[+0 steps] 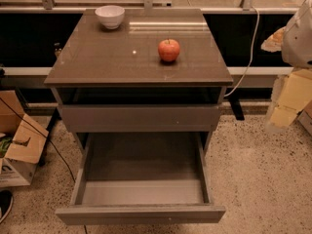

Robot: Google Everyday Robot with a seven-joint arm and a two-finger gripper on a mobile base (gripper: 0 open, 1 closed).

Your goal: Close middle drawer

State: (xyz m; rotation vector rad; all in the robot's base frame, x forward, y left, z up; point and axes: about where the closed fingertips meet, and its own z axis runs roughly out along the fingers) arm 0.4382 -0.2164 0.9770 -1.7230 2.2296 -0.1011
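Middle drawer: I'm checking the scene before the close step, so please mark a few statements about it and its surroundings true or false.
1. The middle drawer is pulled far out of the cabinet. True.
2. An apple lies inside it. False: the drawer looks empty; the apple sits on the glossy tabletop.
3. A white bowl stands on the tabletop, apart from the apple. True.
4. The tool is pressing on the drawer's front. False: it hangs at the right edge of the view, clear of the cabinet.
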